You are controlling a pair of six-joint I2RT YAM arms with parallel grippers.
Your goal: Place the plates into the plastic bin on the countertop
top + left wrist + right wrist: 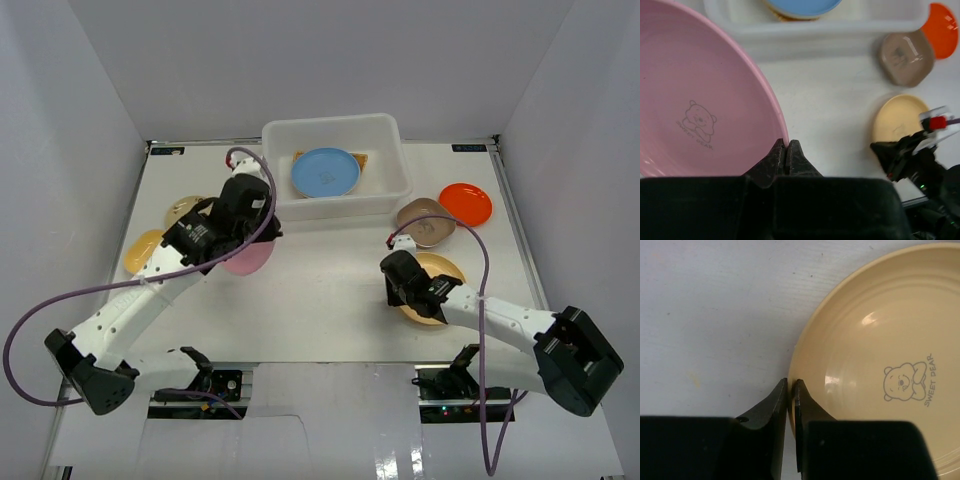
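My left gripper point(256, 240) point(786, 145) is shut on the rim of a pink plate point(250, 258) point(695, 100) and holds it just in front of the plastic bin's left corner. The white plastic bin point(385, 135) point(840, 30) stands at the back centre. In it, a blue plate point(325, 172) point(802, 5) lies on a woven tray point(358, 158). My right gripper point(404, 292) point(790, 382) is shut on the left rim of a cream-yellow plate point(438, 285) point(880, 365) that lies on the countertop point(320, 300).
A brown plate point(425, 221) point(904, 56) and an orange plate point(466, 204) point(942, 25) lie right of the bin. A beige plate point(182, 209) and a yellow plate point(142, 251) lie at the left, partly under my left arm.
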